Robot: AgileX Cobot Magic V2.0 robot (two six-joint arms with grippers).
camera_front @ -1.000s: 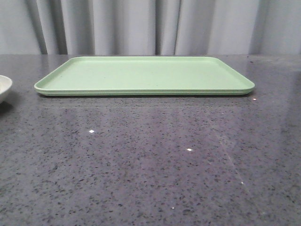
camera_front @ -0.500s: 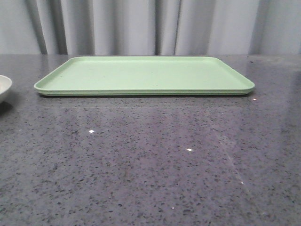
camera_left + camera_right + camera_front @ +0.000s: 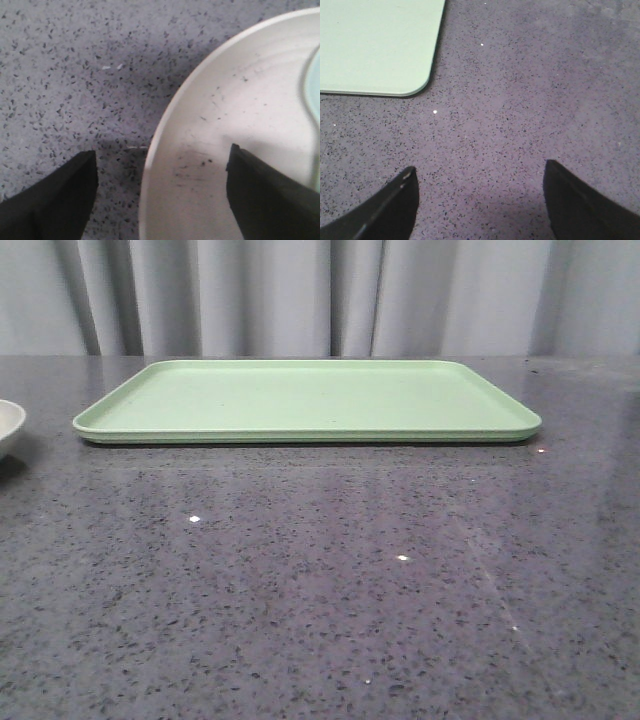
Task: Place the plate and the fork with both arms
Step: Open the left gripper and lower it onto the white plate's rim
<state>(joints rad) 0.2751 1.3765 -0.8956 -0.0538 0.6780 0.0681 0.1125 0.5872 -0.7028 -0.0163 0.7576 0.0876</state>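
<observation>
Here the plate [image 3: 235, 150] sits on the speckled grey worktop [image 3: 320, 590], well to the left of the green tray [image 3: 305, 400], only its rim showing at the front view's edge. The left pincer [image 3: 160, 195] hangs spread over that rim, one finger over the plate, the other over the worktop. A pale blue-green utensil [image 3: 312, 100] lies in the plate. The right pincer [image 3: 480, 200] is spread above bare worktop near the tray's corner.
</observation>
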